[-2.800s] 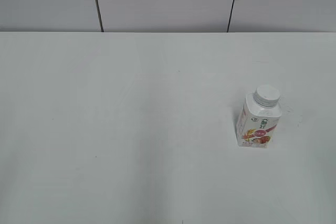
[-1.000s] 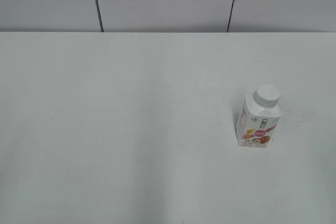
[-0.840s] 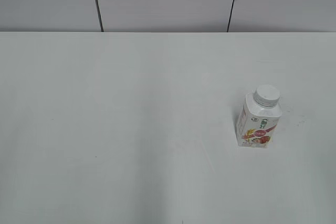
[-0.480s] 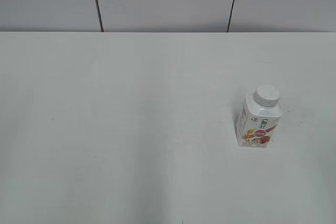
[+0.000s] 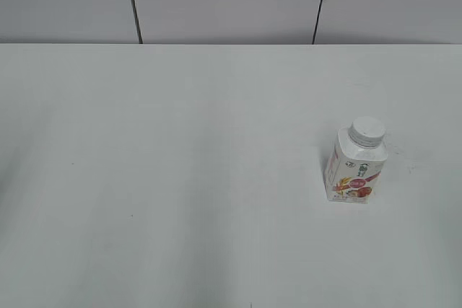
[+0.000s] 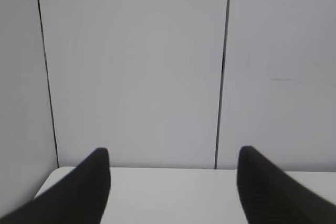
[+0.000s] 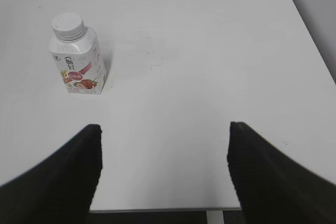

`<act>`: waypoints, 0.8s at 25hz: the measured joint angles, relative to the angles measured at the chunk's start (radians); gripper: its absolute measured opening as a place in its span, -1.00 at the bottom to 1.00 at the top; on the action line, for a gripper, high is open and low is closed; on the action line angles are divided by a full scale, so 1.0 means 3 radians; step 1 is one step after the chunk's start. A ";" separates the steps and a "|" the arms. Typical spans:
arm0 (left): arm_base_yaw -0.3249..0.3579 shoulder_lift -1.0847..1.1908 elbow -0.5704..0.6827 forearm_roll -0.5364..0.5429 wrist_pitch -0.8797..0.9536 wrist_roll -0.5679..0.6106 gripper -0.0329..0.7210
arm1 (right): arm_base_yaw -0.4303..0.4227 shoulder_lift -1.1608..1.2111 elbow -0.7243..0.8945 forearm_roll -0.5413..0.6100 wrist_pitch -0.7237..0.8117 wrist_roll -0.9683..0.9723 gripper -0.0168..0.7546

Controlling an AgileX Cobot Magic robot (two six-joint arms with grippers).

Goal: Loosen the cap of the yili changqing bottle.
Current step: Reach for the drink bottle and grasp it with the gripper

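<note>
Though capped, bottle point(image 5: 354, 170) unmoved (upright).

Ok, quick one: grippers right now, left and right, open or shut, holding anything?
Left gripper: open, holding nothing.
Right gripper: open, holding nothing, well short of the bottle.

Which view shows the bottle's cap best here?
The right wrist view: the cap appears largest, with top and rim clear, on the bottle. The exterior view shows it smaller. The left wrist view shows none of it, only wall and table.

exterior slanting down; wrists behind claws
</note>
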 joint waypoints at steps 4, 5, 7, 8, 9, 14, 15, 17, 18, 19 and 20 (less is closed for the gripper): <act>0.0000 0.0645 0.0000 0.0000 -0.0681 0.0000 0.33 | 0.0000 0.0000 0.0000 0.0000 0.0000 0.0000 0.56; 0.0000 0.0781 0.0000 0.0000 -0.0796 0.0000 0.33 | 0.0000 0.0000 0.0000 0.0000 0.0000 0.0000 0.56; 0.0000 0.1004 0.0000 0.0000 -0.0916 0.0000 0.33 | 0.0000 0.0000 0.0000 0.0000 0.0000 0.0000 0.56; 0.0000 0.1183 0.0000 0.0000 -0.0956 0.0000 0.33 | 0.0000 0.0000 0.0000 0.0000 0.0000 0.0000 0.56; 0.0000 0.1283 0.0004 0.0000 -0.0983 0.0000 0.33 | 0.0000 0.0000 0.0000 0.0000 0.0000 0.0000 0.56; 0.0000 0.1752 0.0020 0.0034 -0.1380 0.0000 0.33 | 0.0000 0.0000 0.0000 0.0000 0.0000 0.0000 0.56; 0.0000 0.1863 0.0021 0.0101 -0.1479 0.0000 0.33 | 0.0000 0.0000 0.0000 0.0000 0.0000 0.0000 0.56; 0.0000 0.2073 0.0021 0.0232 -0.1707 0.0000 0.33 | 0.0000 0.0000 0.0000 0.0000 0.0000 0.0000 0.56; 0.0000 0.2187 0.0021 0.0340 -0.1814 -0.0018 0.33 | 0.0000 0.0000 0.0000 -0.0018 0.0000 0.0000 0.56; 0.0000 0.2299 0.0021 0.0449 -0.1948 -0.0061 0.32 | 0.0000 0.0000 0.0000 -0.0018 0.0000 0.0000 0.56; 0.0000 0.2408 0.0021 0.0589 -0.2084 -0.0135 0.29 | 0.0000 0.0000 0.0000 0.0000 0.0000 0.0000 0.56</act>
